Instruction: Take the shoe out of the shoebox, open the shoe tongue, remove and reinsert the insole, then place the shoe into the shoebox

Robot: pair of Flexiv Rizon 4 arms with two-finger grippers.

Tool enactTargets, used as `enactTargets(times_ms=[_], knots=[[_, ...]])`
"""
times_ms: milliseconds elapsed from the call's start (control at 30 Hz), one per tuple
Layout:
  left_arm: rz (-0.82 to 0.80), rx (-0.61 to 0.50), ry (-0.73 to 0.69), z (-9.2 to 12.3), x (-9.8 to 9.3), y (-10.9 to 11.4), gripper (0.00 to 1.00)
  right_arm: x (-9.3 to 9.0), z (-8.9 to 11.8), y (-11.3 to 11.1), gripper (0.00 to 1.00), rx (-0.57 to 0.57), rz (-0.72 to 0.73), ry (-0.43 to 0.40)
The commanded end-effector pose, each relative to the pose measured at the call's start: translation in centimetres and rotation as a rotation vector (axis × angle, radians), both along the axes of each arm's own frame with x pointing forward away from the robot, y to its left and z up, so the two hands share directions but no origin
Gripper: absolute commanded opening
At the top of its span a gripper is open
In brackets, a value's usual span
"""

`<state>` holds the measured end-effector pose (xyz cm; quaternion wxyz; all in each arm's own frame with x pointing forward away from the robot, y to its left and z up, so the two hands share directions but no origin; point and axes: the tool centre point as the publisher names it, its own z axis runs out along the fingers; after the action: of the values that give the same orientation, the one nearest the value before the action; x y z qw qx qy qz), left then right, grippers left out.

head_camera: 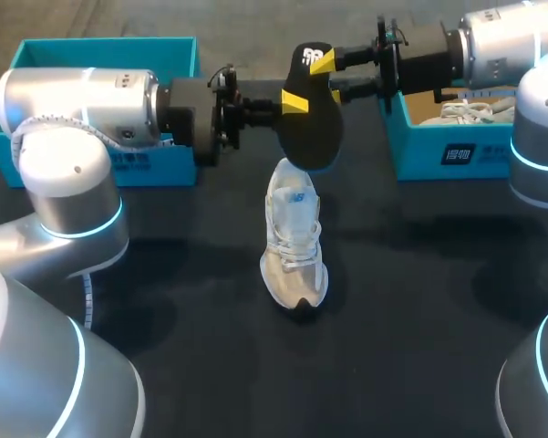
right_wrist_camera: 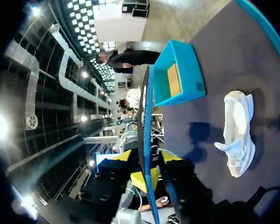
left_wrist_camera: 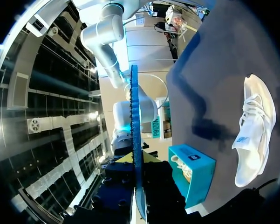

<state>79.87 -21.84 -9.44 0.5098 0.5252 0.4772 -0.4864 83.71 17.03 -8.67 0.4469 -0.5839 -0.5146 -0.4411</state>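
Both the left fingers (head_camera: 294,100) and the right fingers (head_camera: 323,63) are clenched on the black insole (head_camera: 312,132), which is held in the air above the white sneaker (head_camera: 294,239). The sneaker is stood upright on the table (head_camera: 419,283), outside the left shoebox (head_camera: 109,44) and the right shoebox (head_camera: 427,148).

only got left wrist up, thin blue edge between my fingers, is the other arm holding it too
Observer: Yes, the head view shows the right gripper shut on the insole at its far end.
Operator: where is it vs the shoe
Observer: In the air, above the heel end of the shoe.
Operator: box on my side empty
Observer: The right wrist view shows the left shoebox with no shoe, just a brown floor.
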Motion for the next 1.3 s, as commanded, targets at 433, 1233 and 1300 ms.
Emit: enactTargets(times_ms=[433,1233,1300], knots=[[-0.005,-0.018,0.023,0.5,-0.4,2.1,0.0,-1.6,-0.3,-2.0,1.0,-0.016,0.022,-0.186],[0.025,-0.014,0.023,1.2,-0.2,4.2,0.0,-4.7,-1.9,-4.9,1.0,0.005,-0.01,-0.178],[0.025,-0.014,0.023,1.2,-0.2,4.2,0.0,-4.7,-1.9,-4.9,1.0,0.005,-0.01,-0.178]])
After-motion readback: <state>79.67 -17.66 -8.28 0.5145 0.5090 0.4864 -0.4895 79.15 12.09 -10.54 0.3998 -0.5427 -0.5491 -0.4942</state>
